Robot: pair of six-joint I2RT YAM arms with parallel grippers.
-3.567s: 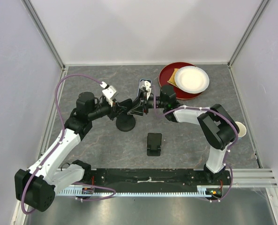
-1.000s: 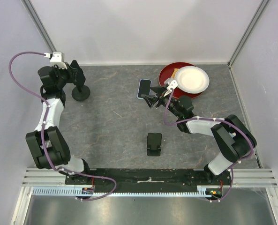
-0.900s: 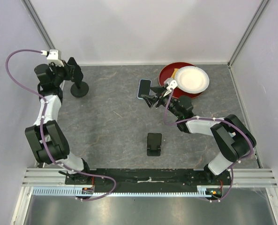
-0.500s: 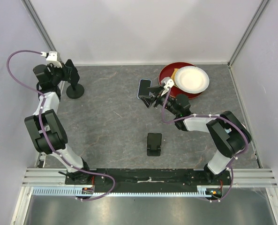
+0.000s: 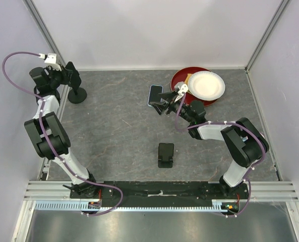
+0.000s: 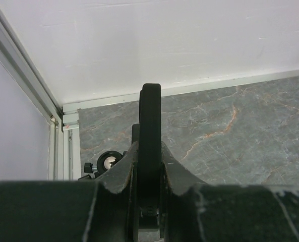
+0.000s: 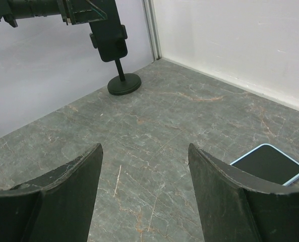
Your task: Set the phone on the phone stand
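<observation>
- The desk carried everything, and the two task pieces sat well apart on it.
- The left arm was stretched to the far left corner. The right arm reached toward the back middle, high over the surface.
- A red tray with a white plate lay at the back right, just beside the right arm's working spot.
- The round-foot stand stood upright in that left corner, its foot apparently resting on the desk.
- A low black stand sat alone near the middle; which stand was meant for the phone I could not tell.
- The phone lay flat, screen up, near the tray and not on any stand.
- The left tool pinched the round-foot stand's thin upright plate edge-on, probably to steady or shift it.
- The right tool was spread and empty high above the desk, pointing level past the phone.
</observation>
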